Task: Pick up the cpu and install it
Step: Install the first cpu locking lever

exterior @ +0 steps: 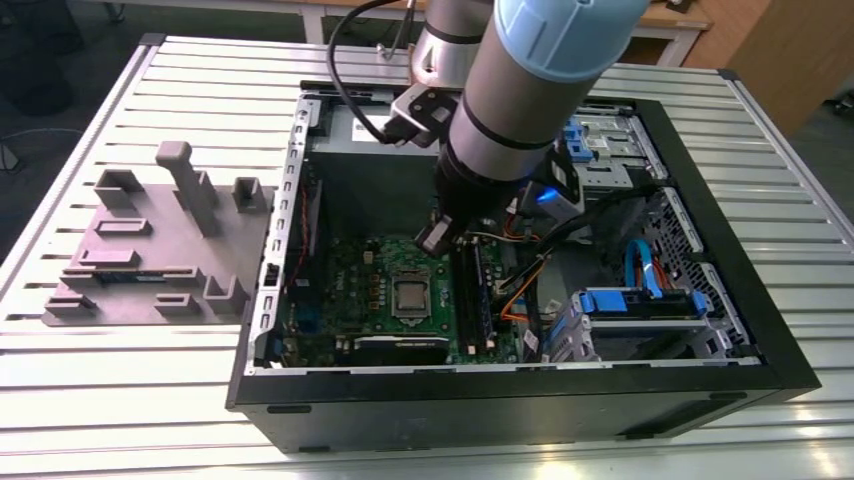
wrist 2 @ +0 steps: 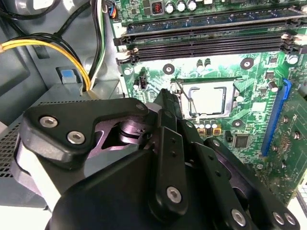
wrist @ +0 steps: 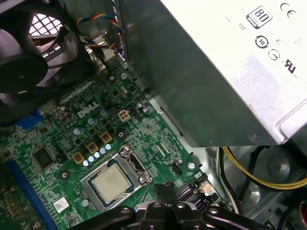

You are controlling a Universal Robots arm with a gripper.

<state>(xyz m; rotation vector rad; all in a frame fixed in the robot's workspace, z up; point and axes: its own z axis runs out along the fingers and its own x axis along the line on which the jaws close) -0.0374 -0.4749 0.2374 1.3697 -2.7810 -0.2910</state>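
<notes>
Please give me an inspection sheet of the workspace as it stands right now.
Surface: slatted metal table, carrying an open computer case.
Job's things: cpu lies in its socket on the green motherboard.
Clutter: grey fixture block beside the case.
Grippers: gripper hovers above the motherboard, holding nothing visible.
Cables: yellow wires by the power supply; blue cable.
Surroundings: wooden furniture behind the table.

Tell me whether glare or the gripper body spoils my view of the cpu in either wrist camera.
In the second wrist view the cpu is washed out by bright glare, and the dark gripper body blocks the foreground. In the first wrist view the cpu is evenly lit, its top surface readable, with the gripper just at the frame edge beside it.
</notes>
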